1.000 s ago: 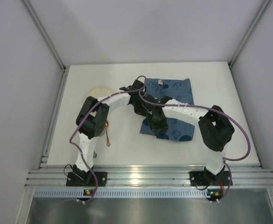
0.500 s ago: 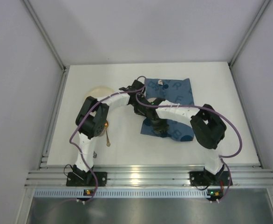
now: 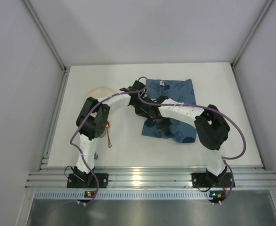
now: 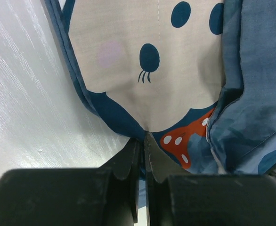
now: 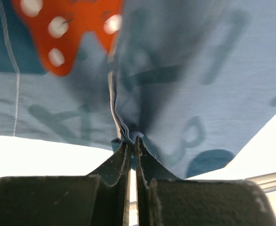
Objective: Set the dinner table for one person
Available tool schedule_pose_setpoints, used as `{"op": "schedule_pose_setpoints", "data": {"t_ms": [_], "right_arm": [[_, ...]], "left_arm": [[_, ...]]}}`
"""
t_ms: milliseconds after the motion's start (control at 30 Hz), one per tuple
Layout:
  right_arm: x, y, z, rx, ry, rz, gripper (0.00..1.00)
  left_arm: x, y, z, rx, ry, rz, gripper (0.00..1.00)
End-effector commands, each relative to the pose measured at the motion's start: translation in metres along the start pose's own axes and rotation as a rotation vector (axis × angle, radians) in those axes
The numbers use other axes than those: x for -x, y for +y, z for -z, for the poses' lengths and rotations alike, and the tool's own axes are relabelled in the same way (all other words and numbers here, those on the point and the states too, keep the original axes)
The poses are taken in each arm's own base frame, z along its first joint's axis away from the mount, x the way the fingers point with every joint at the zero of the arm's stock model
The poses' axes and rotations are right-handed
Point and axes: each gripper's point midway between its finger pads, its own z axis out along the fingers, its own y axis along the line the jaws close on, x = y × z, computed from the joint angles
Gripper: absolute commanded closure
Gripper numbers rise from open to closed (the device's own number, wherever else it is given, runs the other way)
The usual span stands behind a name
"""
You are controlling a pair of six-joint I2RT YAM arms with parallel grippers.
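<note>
The blue cartoon-print cloth mat lies rumpled on the white dinner table, right of centre. My left gripper is shut on the mat's left edge; in the left wrist view its tips pinch the dark blue hem of the mat. My right gripper is shut on the mat's near edge; in the right wrist view its tips clamp a folded layer of the mat, which hangs lifted over the table.
A cream plate sits at the left, partly hidden by my left arm. A gold spoon lies near my left elbow. Grey walls enclose the table on three sides, and a metal rail runs along its near edge.
My right arm's elbow has swung inward and its gripper has shifted slightly with the mat's near edge. The left arm has stayed in place.
</note>
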Motion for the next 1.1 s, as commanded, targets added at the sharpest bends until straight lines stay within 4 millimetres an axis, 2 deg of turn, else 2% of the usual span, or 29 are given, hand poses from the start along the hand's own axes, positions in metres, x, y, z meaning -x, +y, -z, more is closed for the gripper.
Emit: {"op": "schedule_pose_setpoints", "data": {"t_ms": [0,33,67,133,167,233,267,333,367,433,467,533,567,667,767,833,933,1000,1067], "right_arm": [[0.044,-0.047,0.045,0.050,-0.120,-0.127,1.00],[0.052,-0.060,0.050,0.060,-0.130,-0.161,1.00],[0.065,-0.091,0.059,0.057,-0.154,-0.221,1.00],[0.075,-0.128,0.068,0.037,-0.180,-0.286,1.00],[0.077,-0.167,0.072,0.013,-0.189,-0.355,1.00],[0.075,-0.206,0.076,-0.005,-0.203,-0.437,1.00],[0.061,-0.238,0.071,-0.033,-0.183,-0.515,1.00],[0.042,-0.260,0.062,-0.040,-0.155,-0.590,1.00],[0.015,-0.278,0.051,-0.065,-0.111,-0.659,1.00],[-0.013,-0.293,0.039,-0.093,-0.074,-0.757,1.00],[-0.042,-0.301,0.029,-0.118,-0.028,-0.855,1.00],[-0.062,-0.299,0.019,-0.093,-0.005,-0.954,1.00],[-0.083,-0.292,0.009,-0.077,0.035,-1.012,1.00],[-0.093,-0.277,-0.010,-0.028,0.060,-1.039,1.00],[-0.096,-0.279,-0.025,-0.037,0.088,-1.039,1.00],[-0.101,-0.287,-0.028,-0.079,0.109,-1.052,1.00],[-0.101,-0.295,-0.028,-0.100,0.104,-1.082,1.00],[-0.096,-0.294,-0.032,-0.084,0.104,-1.088,1.00],[-0.095,-0.293,-0.040,-0.077,0.132,-1.082,1.00]], "left_arm": [[-0.028,0.052,-0.008,0.169,0.091,0.014,1.00],[-0.027,0.051,-0.004,0.171,0.088,0.014,1.00],[-0.025,0.051,-0.003,0.172,0.082,0.014,1.00],[-0.021,0.052,0.002,0.175,0.069,0.020,1.00],[-0.019,0.052,0.005,0.179,0.064,0.023,1.00],[-0.015,0.051,0.010,0.181,0.053,0.034,1.00],[-0.012,0.051,0.012,0.185,0.044,0.037,1.00],[-0.004,0.048,0.018,0.186,0.020,0.043,1.00],[-0.004,0.047,0.020,0.194,0.021,0.046,1.00],[0.005,0.046,0.028,0.215,-0.013,0.049,1.00],[0.008,0.045,0.031,0.223,-0.024,0.050,1.00],[0.013,0.049,0.043,0.272,-0.057,0.063,1.00],[0.015,0.050,0.047,0.285,-0.067,0.072,1.00],[0.016,0.053,0.058,0.319,-0.092,0.099,1.00],[0.010,0.062,0.066,0.370,-0.106,0.136,1.00],[0.003,0.079,0.078,0.467,-0.129,0.167,1.00],[-0.009,0.096,0.092,0.530,-0.142,0.211,1.00],[-0.014,0.098,0.099,0.531,-0.154,0.237,1.00],[-0.028,0.103,0.097,0.538,-0.135,0.266,1.00]]}}
